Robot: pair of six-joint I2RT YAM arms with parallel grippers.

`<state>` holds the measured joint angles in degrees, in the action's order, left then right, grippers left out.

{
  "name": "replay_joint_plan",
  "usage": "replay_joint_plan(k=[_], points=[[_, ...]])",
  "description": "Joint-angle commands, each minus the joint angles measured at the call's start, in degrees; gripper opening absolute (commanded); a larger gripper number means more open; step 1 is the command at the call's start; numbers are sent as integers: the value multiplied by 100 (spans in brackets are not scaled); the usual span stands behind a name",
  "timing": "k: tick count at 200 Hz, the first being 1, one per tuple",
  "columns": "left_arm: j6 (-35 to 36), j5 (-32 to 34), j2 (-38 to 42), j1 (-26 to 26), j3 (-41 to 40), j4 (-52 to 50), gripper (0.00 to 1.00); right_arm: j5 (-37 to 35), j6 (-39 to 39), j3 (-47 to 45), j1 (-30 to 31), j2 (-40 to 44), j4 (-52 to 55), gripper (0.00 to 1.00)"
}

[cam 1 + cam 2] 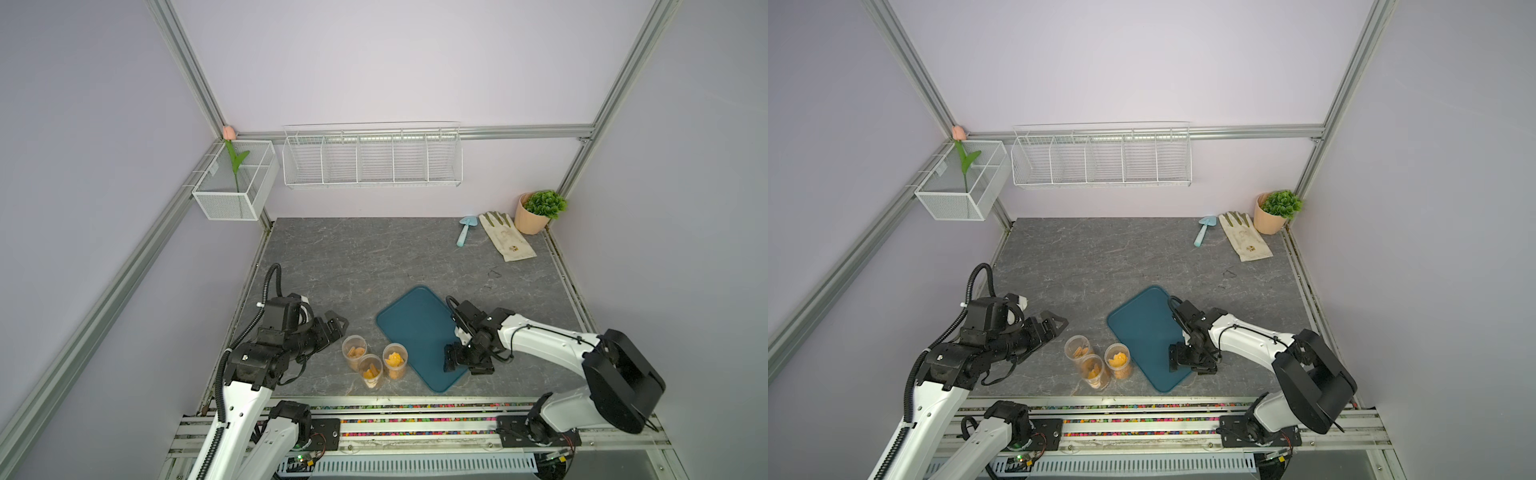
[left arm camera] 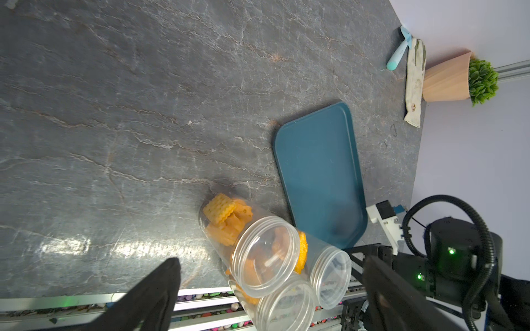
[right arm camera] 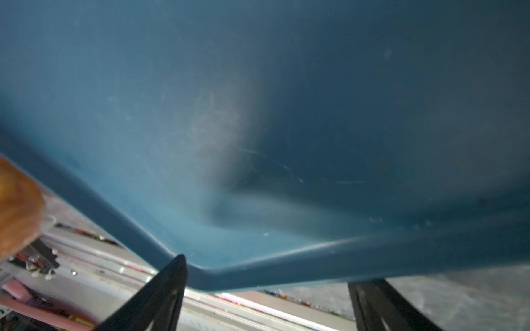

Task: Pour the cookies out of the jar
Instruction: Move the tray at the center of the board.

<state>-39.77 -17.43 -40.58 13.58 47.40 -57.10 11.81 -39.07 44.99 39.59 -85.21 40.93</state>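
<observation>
1. Left claw [image 1: 335, 326] gapes wide and empty; three upright jars [image 1: 371, 368] holding the cookies [image 1: 394, 358] stand just beside it, toward 4 o'clock from above.
2. Right claw [image 1: 451, 360], released and empty, hovers over the tray [image 1: 415, 309], farther off.

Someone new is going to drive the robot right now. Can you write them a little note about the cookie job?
Left hand: open and empty, beside the three jars.
Right hand: open and empty, low over the near end of the blue tray.
Cookies: all inside the jars, which stand upright in a cluster on the left arm's side of the tray.
Done: nothing poured; the tray is bare.
Left to do: grasp a jar, tip it, pour the cookies out.
</observation>
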Motion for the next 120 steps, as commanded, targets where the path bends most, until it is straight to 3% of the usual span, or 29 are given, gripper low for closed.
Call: replay_joint_plan(k=[1, 73, 120], points=[[101, 154, 83, 21, 100, -325, 99, -424, 478, 405, -297, -462, -138, 88], [-32, 302, 355, 20, -78, -495, 99, -645, 1542, 2427, -1303, -1998, 125, 89], [-91, 326, 207, 21, -136, -291, 99, -639, 1764, 3535, -1495, -2778, 392, 88]])
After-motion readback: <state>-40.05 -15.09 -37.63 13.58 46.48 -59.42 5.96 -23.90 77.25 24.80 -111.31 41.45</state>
